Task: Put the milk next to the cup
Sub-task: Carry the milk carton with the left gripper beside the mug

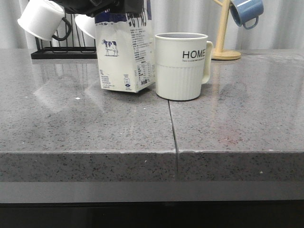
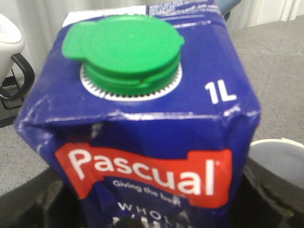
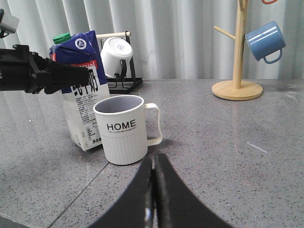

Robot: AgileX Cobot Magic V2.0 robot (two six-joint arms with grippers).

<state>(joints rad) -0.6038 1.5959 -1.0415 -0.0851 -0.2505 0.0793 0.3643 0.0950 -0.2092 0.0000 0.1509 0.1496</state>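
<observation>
Between the left fingers (image 3: 88,76), closed on its sides: the milk (image 1: 124,57), just beside the cup (image 1: 183,65).

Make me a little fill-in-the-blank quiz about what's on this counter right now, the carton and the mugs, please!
1. The cap on the milk is coloured ____.
2. The black word printed on the cup is ____.
3. In the front view, the milk stands to the ____ of the cup.
4. The mug hanging on the wooden mug tree is coloured ____.

Missing words: green; HOME; left; blue
</observation>
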